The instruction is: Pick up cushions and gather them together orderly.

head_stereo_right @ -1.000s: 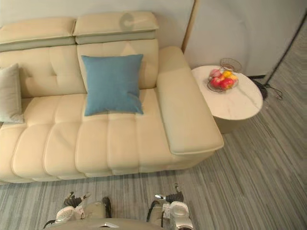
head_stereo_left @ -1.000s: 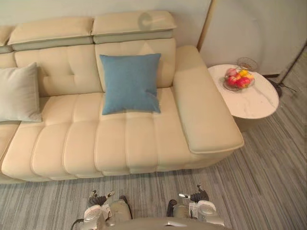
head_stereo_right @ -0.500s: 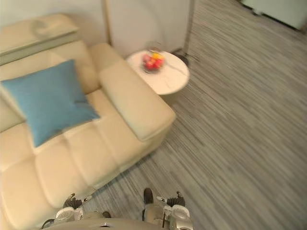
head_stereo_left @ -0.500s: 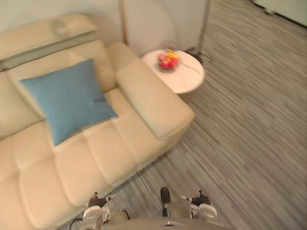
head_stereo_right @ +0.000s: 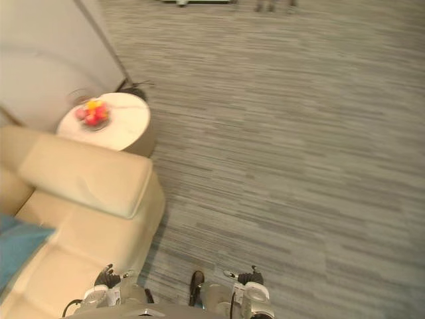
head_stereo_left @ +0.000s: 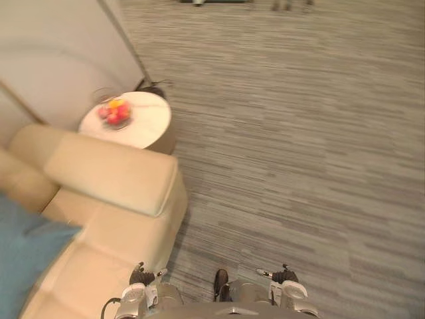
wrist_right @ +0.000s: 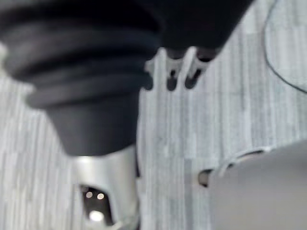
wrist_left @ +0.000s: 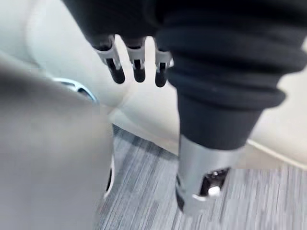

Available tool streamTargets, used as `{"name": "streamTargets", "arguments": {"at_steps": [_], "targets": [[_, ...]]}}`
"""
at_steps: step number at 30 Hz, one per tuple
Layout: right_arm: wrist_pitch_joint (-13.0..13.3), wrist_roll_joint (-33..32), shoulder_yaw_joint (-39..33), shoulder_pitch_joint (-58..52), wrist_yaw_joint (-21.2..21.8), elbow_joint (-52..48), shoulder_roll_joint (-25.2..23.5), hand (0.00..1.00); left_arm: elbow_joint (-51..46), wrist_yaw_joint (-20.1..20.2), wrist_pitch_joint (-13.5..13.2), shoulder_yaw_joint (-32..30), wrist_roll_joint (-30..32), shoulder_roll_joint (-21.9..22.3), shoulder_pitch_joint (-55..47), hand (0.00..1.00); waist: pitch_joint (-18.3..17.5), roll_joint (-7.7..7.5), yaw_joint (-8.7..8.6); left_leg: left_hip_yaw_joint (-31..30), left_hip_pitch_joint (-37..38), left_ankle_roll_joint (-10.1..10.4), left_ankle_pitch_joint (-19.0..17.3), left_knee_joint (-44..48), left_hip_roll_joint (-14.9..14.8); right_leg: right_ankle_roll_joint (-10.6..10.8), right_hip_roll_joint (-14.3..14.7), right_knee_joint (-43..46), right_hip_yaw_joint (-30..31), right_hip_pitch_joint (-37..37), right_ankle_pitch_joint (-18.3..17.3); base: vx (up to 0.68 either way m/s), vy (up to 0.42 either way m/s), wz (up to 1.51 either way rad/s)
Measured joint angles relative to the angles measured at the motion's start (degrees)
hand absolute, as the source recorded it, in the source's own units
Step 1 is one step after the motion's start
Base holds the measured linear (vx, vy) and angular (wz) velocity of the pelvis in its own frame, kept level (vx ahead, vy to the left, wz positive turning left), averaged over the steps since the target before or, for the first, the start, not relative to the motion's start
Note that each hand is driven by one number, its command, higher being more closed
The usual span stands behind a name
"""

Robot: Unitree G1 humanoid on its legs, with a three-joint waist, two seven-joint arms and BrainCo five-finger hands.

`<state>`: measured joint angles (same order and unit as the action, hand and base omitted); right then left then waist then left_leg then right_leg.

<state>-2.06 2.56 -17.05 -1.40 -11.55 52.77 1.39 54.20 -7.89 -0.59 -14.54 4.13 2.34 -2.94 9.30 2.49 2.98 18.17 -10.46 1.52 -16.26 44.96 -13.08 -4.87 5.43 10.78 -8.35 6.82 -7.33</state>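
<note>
View swung right, blue cushion [head_stereo_left: 23,266] at edge, left hand [wrist_left: 136,60], right hand [wrist_right: 172,72] slack-fingered.

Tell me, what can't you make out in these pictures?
Blue cushion: cut off by the left edge in both eye views.
Fruit on the round table: too small to name.
Objects at the floor's far end: cut by the top edge, blurred.
</note>
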Motion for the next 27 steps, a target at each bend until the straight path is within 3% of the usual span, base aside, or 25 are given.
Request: {"name": "streamTargets", "arguments": {"at_steps": [2, 6, 7, 9, 10, 12, 13, 15, 17, 18, 20, 21, 23, 27], "targets": [[-0.6, -0.1, -0.1, -0.5, -0.3, -0.1, 0.4, 0.00, -0.4, 0.0, 0.0, 0.0, 0.0, 0.3, 0.0, 0.00, 0.0, 0.27, 0.29, -5.8, -1.6, 1.3, -0.4, -6.4, 0.9, 2.2, 1.2, 0.4, 3.2, -0.9, 1.9, 0.11, 0.068, -1.36], [-0.6, -0.1, 0.0, -0.7, -1.3, -0.1, 0.0, 0.00, -1.2, -0.1, -0.1, 0.5, 0.0, 0.7, 0.0, 0.00, -0.4, 0.22, 1.01, -18.7, -2.4, 3.7, 1.4, -19.7, 4.3, 1.4, 3.3, 0.6, 9.8, -2.2, 1.3, 0.16, 0.132, -1.25], [-0.6, -0.1, -0.1, -0.8, -1.4, -0.1, 0.1, 0.00, -1.2, -0.1, -0.1, 1.2, 0.0, 0.6, 0.0, 0.00, -0.5, 0.32, 1.26, -19.9, -2.4, 2.7, 2.3, -21.8, 4.6, 1.7, 3.8, 1.2, 11.7, -2.1, 1.1, 0.24, 0.224, -1.17], [-0.6, -0.1, -0.2, -1.3, -1.4, -0.3, 0.2, 0.00, -1.1, 0.0, 0.0, 1.2, 0.0, 0.6, -0.1, 0.00, -0.9, 0.50, 1.53, -18.4, -0.7, 2.9, 5.4, -24.2, 4.8, 2.9, 4.6, 4.7, 15.6, -1.4, -1.3, 0.24, 0.231, -1.14], [-0.6, -0.1, -0.1, -1.8, -1.4, -0.2, -0.2, 0.00, -1.2, 0.0, 0.0, 1.2, 0.0, 0.1, 0.0, 0.00, -1.2, -0.29, 1.70, -16.1, 0.5, 3.3, 6.8, -24.1, 4.9, 4.0, 4.4, 7.8, 17.6, -0.5, -3.3, 0.27, 0.265, -1.01], [-0.5, -0.1, -0.3, -2.5, -1.2, -0.3, -1.1, 0.00, -0.6, 0.0, 0.1, 2.5, 0.3, -1.5, -0.1, 0.00, -2.2, -2.09, 1.22, -11.6, 1.8, 1.9, 5.6, -24.7, 5.8, 7.4, 2.3, 11.9, 18.7, 1.5, -6.0, 0.25, 0.267, -0.86], [-0.5, -0.2, -0.4, -2.4, -1.1, -0.2, -1.6, 0.00, -0.6, 0.0, 0.1, 3.1, 0.4, -2.1, 0.0, 0.00, -2.3, -2.99, 1.65, -8.9, 2.9, 1.5, 5.4, -25.4, 6.1, 8.1, 0.9, 13.7, 17.4, 2.9, -6.3, 0.19, 0.225, -1.00], [-0.5, -0.2, -0.7, -0.9, -1.1, 0.0, -2.4, 0.00, 0.0, -0.1, 0.3, 4.1, 0.5, -2.9, 0.1, 0.00, -2.4, -3.45, 1.80, -3.9, 5.9, 1.2, 5.2, -27.4, 6.0, 8.5, -3.8, 15.2, 8.6, 4.8, -6.1, 0.14, 0.167, -1.16], [-0.5, -0.2, 0.7, 1.3, -1.1, 0.9, -2.8, 0.00, 0.7, -0.1, 0.3, 5.9, 0.4, -4.3, 0.2, 0.00, -2.4, -3.38, 1.53, 0.6, 7.8, 1.2, 5.2, -29.0, 5.5, 6.6, -10.7, 11.7, -6.0, 5.3, -4.5, 0.09, 0.049, -1.11], [-0.3, -0.2, 1.3, 2.2, -1.1, 2.0, -2.8, 0.00, 0.9, -0.1, 0.3, 6.3, 0.4, -5.0, 0.3, 0.00, -2.4, -3.52, 1.53, 2.5, 8.5, 1.2, 5.2, -30.0, 5.7, 5.5, -13.7, 8.7, -13.9, 5.2, -1.7, 0.12, -0.043, -0.91], [-0.2, -0.1, 1.2, 3.3, -1.1, 3.0, -2.1, 0.00, 1.9, -0.2, 0.5, 6.3, -0.2, -5.5, 1.2, 0.00, -2.2, -2.70, 1.18, 2.5, 8.9, 1.6, 5.6, -31.5, 5.6, 4.4, -13.8, 7.1, -19.0, 4.8, 1.5, 0.12, -0.078, -0.50], [0.1, -0.2, 1.0, 3.4, -1.1, 3.5, -1.0, 0.00, 2.2, -0.2, 0.5, 6.9, -0.3, -5.1, 1.2, 0.00, -1.7, -1.41, 0.78, 2.2, 9.4, 1.7, 5.7, -32.4, 5.4, 4.5, -12.5, 5.2, -17.7, 4.3, 1.7, 0.10, -0.076, -0.30], [0.4, -0.7, 1.1, 3.8, -1.2, 4.6, 0.4, 0.00, 3.2, -0.4, 0.6, 6.8, -0.6, -4.5, 1.1, 0.00, -1.4, -0.28, 0.62, 2.2, 9.6, 2.1, 5.9, -32.6, 5.0, 4.2, -11.4, 3.9, -16.4, 4.3, 2.2, 0.08, -0.049, -0.39], [0.7, -1.4, 0.8, 2.9, -1.6, 4.5, 1.3, 0.00, 3.7, -0.5, 0.6, 7.0, -0.5, -4.5, 2.0, 0.00, -0.2, -0.09, -0.18, 1.3, 7.3, 3.0, 5.4, -22.8, 2.8, 4.2, -9.9, 1.7, -15.0, 1.6, 2.3, 0.06, -0.040, -0.22]]}}
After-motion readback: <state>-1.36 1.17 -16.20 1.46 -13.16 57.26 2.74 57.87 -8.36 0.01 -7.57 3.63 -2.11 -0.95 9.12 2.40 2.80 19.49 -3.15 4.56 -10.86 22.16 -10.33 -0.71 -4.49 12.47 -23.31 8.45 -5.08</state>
